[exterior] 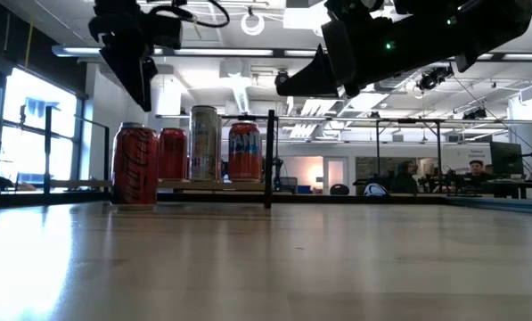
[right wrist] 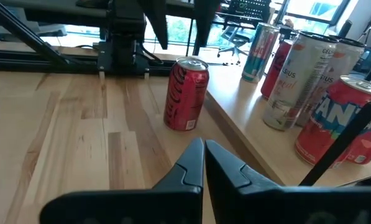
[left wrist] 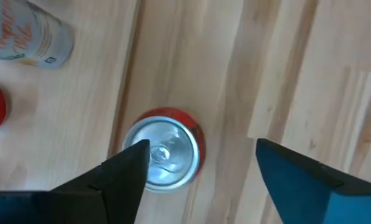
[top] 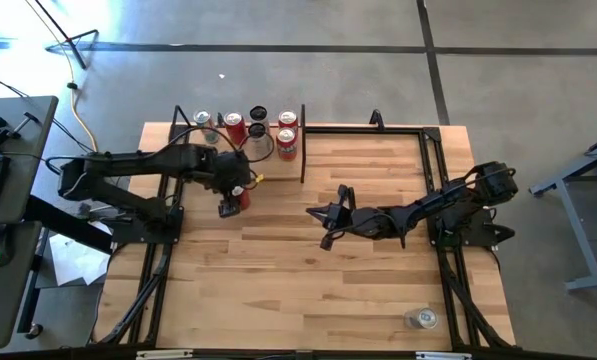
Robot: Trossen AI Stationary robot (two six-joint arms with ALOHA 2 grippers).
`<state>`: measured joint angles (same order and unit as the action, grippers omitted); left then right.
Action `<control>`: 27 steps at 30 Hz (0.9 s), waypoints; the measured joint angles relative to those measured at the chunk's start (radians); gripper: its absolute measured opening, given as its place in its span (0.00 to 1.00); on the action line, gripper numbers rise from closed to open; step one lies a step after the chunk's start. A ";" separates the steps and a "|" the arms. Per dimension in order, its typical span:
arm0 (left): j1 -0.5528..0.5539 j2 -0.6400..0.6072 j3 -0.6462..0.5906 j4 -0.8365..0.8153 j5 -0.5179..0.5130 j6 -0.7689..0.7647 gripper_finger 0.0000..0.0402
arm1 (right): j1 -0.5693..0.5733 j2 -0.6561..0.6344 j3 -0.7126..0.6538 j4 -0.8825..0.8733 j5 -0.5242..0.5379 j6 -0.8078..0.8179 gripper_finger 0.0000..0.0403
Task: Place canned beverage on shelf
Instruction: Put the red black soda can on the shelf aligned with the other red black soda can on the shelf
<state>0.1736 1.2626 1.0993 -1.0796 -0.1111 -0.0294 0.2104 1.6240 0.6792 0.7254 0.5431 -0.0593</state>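
A red cola can point(exterior: 135, 166) stands upright on its base on the planked tabletop, in front of the shelf's near left part; it also shows in the high view point(top: 228, 209). My left gripper point(left wrist: 201, 171) hangs open just above it, fingers pointing down; the can's silver top point(left wrist: 163, 152) lies below, close to one finger. In the low view the fingers point(exterior: 145, 85) end a little above the can. The shelf point(right wrist: 247, 130), a pale board with black uprights point(exterior: 270, 160), carries several upright cans point(exterior: 204, 143). My right gripper point(right wrist: 204, 163) is shut and empty, mid-table point(top: 323, 225).
A silver-topped can point(top: 421, 318) stands alone near the table's near right corner. Black frame rails point(top: 438, 160) run along the table's far and right sides. Bare tabletop point(top: 278, 280) lies between the arms and the near edge. People sit in the room behind point(exterior: 475, 169).
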 joint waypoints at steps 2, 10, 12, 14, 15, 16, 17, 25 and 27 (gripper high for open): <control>0.024 0.020 0.000 -0.003 0.000 0.010 0.73 | 0.001 0.000 0.000 -0.001 -0.003 0.000 0.00; 0.120 0.097 -0.001 -0.025 0.008 0.043 0.75 | 0.014 0.000 0.000 -0.002 -0.028 0.001 0.00; 0.138 0.112 -0.001 -0.024 0.015 0.046 0.75 | 0.020 0.000 0.000 -0.003 -0.024 0.000 0.00; 0.148 0.122 -0.001 -0.024 0.016 0.046 0.75 | 0.022 0.000 0.000 -0.002 -0.023 0.000 0.00; 0.151 0.127 -0.001 -0.024 0.015 0.047 0.75 | 0.022 0.000 0.000 -0.003 -0.023 0.000 0.00; 0.154 0.131 -0.001 -0.023 0.015 0.051 0.75 | 0.022 0.000 0.000 -0.003 -0.023 0.000 0.00; 0.154 0.135 -0.005 -0.020 0.016 0.058 0.75 | 0.022 0.000 0.000 -0.003 -0.023 0.000 0.00; 0.154 0.146 -0.021 -0.021 0.013 0.101 0.71 | 0.022 0.001 0.000 -0.003 -0.023 0.000 0.00; 0.154 0.142 -0.021 -0.025 0.016 0.126 0.67 | 0.022 0.001 0.000 -0.003 -0.023 0.000 0.00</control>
<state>0.3279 1.4047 1.0779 -1.1047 -0.0954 0.0966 0.2321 1.6249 0.6792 0.7227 0.5201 -0.0593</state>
